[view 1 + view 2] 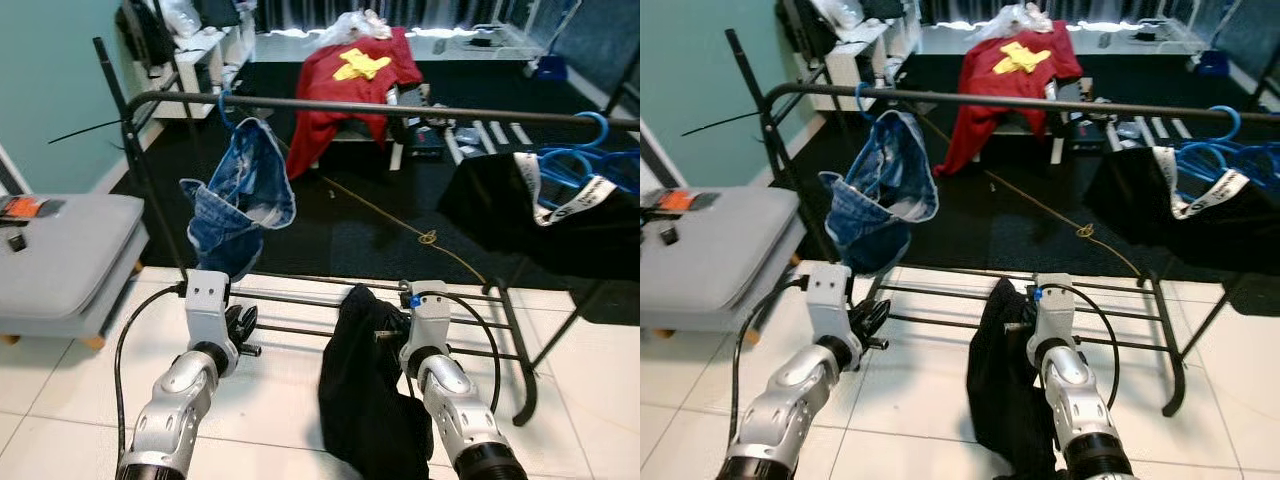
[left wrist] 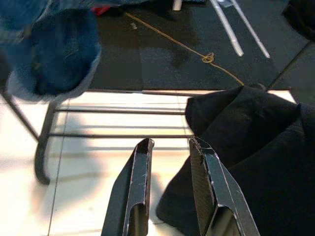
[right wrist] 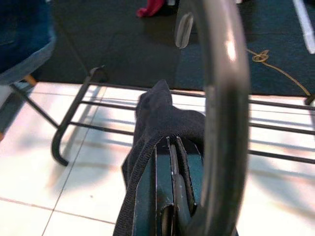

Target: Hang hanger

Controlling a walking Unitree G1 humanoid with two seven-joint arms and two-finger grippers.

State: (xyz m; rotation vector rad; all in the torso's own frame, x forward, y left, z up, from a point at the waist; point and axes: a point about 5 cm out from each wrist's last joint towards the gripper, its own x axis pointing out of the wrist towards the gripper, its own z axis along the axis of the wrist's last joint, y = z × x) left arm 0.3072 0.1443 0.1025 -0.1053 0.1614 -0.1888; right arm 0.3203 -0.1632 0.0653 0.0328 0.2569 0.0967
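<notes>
Low before the robot, its right gripper was clamped on a hanger draped with a black garment. Left gripper hung slightly parted, empty. It needed raising the hook over the rail, beside the jeans.

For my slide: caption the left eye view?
Right tool holds a black garment below the rack rail.

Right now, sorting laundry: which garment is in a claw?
The black garment, pinched in the right claw; the denim shorts hang on the rail.
</notes>
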